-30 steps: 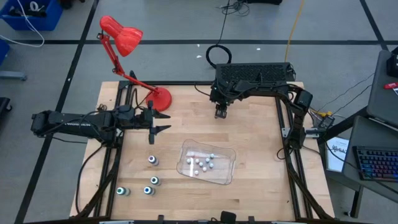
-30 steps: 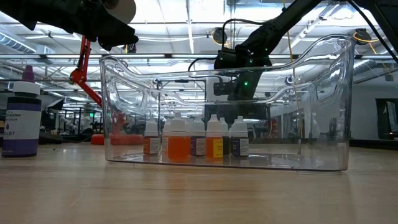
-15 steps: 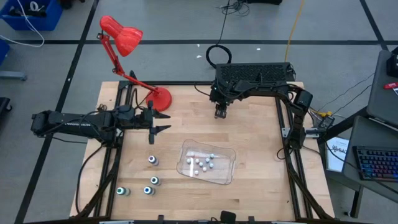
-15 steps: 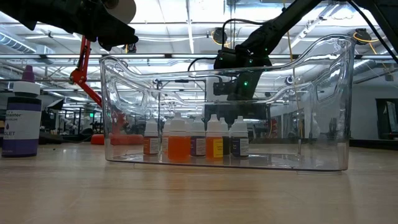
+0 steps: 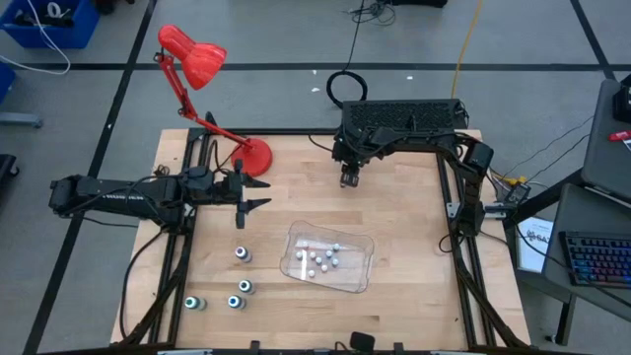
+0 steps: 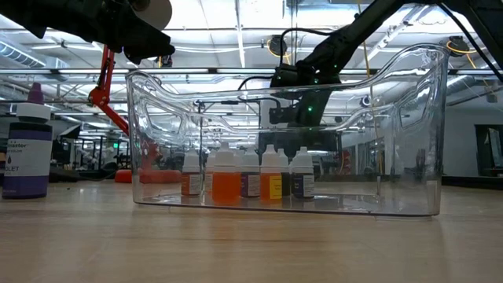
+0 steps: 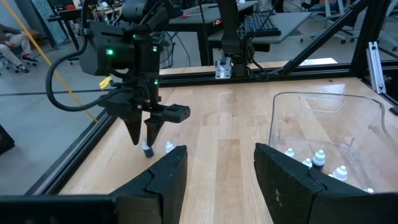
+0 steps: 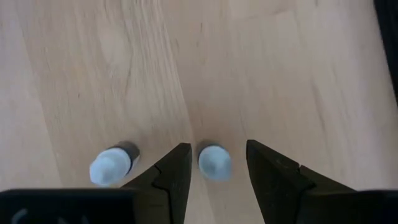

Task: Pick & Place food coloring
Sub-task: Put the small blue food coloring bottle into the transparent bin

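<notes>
Two tiny whitish food coloring bottles stand on the wood near the table's far edge. My right gripper (image 5: 350, 182) points steeply down over them, open. One bottle (image 8: 214, 163) stands between its fingers and shows no contact; the other (image 8: 112, 167) stands just outside one finger. The left wrist view shows the same pair (image 7: 147, 149) under that gripper (image 7: 144, 138). Several more small bottles (image 5: 320, 258) stand in the clear plastic tray (image 5: 296, 237). Several larger teal-topped bottles (image 5: 242, 254) stand near the front left. My left gripper (image 5: 254, 197) hovers open at the table's left with nothing between its fingers.
A red desk lamp (image 5: 197, 59) has its base (image 5: 256, 156) on the far left corner, close to my left gripper. In the low view a purple bottle (image 6: 27, 141) stands left of the tray wall (image 6: 409, 118). Bare wood lies between the tray and my right gripper.
</notes>
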Controlling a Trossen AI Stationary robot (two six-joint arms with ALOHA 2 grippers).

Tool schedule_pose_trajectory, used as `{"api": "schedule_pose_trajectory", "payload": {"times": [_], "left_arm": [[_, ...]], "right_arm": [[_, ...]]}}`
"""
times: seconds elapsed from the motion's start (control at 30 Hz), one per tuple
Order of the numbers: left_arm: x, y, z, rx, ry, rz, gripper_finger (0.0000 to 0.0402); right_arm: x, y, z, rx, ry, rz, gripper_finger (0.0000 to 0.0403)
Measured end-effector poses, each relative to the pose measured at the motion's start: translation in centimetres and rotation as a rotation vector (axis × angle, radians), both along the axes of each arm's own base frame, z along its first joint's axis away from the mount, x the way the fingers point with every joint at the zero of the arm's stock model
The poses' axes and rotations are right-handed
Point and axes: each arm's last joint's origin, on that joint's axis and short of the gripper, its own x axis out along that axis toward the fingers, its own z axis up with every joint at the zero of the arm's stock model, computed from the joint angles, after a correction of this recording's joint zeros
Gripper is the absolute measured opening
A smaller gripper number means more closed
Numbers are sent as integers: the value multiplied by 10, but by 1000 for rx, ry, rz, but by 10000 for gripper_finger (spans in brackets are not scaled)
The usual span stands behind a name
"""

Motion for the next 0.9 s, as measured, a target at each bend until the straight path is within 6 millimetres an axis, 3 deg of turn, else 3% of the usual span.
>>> {"api": "schedule_pose_trajectory", "payload": {"times": [0.57, 0.9], "left_arm": [[0, 0, 0, 0, 0, 1, 187], [0, 0, 0, 0, 0, 1, 186]], "right_arm": [[-2, 0, -1, 8, 19, 2, 137], [-2, 0, -1, 8, 18, 2, 55]]}}
